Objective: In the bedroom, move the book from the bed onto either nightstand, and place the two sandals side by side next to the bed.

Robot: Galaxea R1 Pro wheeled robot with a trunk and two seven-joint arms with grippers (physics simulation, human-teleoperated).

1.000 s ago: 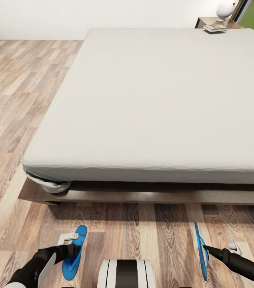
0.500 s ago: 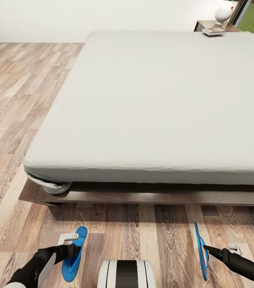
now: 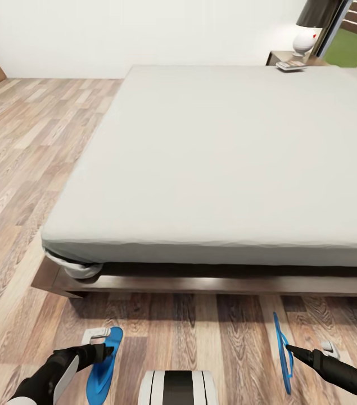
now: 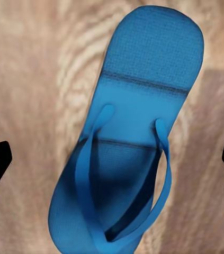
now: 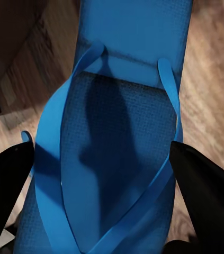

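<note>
You're at the foot of the bed (image 3: 212, 157), on wood-plank floor (image 3: 21, 169) with a white wall (image 3: 133, 28) behind it. Your left gripper (image 3: 106, 352) hangs wide open above the left sandal (image 3: 104, 365), which lies flat near the bed. Your right gripper (image 3: 290, 350) clamps the right sandal (image 3: 281, 351), held on edge. The book (image 3: 290, 65) lies on the bed's far edge by the nightstand
</note>
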